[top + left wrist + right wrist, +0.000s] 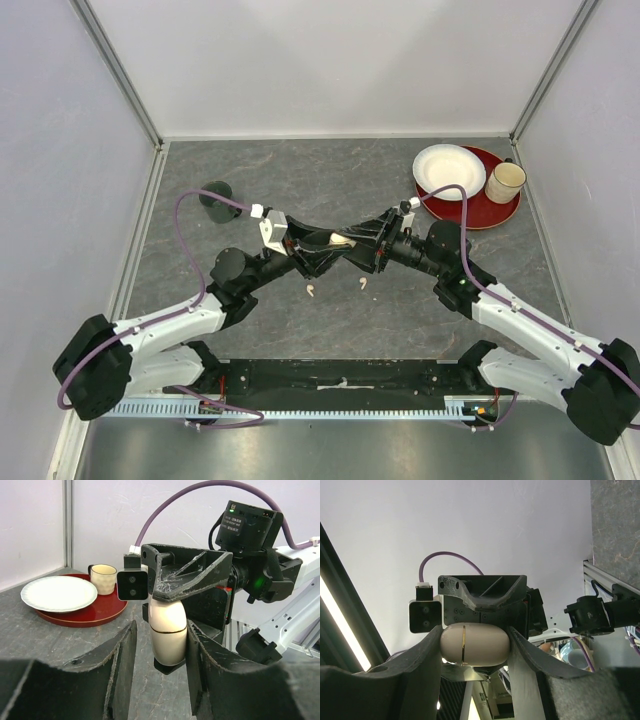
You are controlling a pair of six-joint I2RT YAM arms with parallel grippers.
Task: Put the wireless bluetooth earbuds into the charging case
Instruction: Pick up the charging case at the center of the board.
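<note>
Progress nil: your right gripper (351,243) clamps the shut charging case (338,240) (jaws part-closed on it), left gripper still closing around it; two earbuds (313,291) lie loose near it, uninserted.

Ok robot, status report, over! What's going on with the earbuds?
Right gripper shut on charging case, lifted; left gripper still closing around it. Case closed. Two earbuds loose on table below. Nothing blocking.
</note>
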